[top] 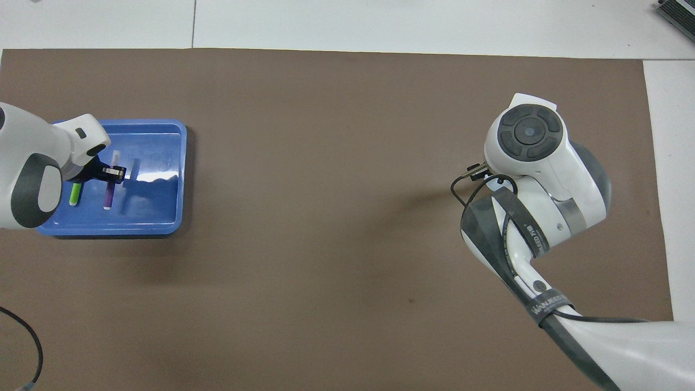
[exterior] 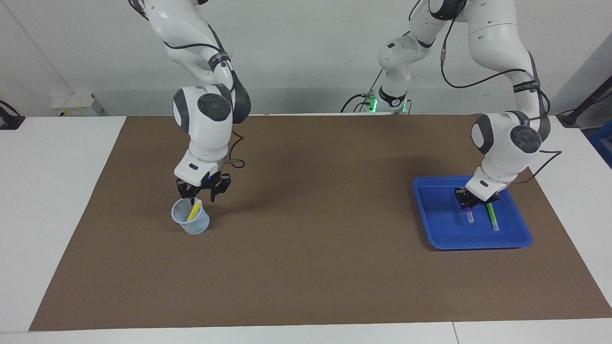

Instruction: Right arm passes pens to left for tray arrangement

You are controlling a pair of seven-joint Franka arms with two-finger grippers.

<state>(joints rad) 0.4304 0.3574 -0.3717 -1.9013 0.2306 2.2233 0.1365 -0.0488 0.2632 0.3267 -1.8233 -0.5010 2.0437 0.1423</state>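
Note:
The blue tray point(exterior: 432, 215) lies toward the left arm's end of the table; it also shows in the overhead view point(top: 163, 163). The green pen point(exterior: 492, 217) lies flat in it point(top: 75, 194). My left gripper point(exterior: 469, 204) is low in the tray, shut on the purple pen point(exterior: 470, 216), which lies beside the green pen point(top: 108, 196). My right gripper point(exterior: 202, 198) is open just above a small translucent cup point(exterior: 191, 222). The yellow pen point(exterior: 194, 210) stands tilted in that cup. In the overhead view the right arm's wrist point(top: 529, 136) hides its gripper, the cup and the yellow pen.
A brown mat point(exterior: 311, 229) covers most of the white table. A black cable loop point(exterior: 236, 163) hangs beside the right arm's wrist. Small boxes point(exterior: 76, 105) stand at the table's edge near the robots, at the right arm's end.

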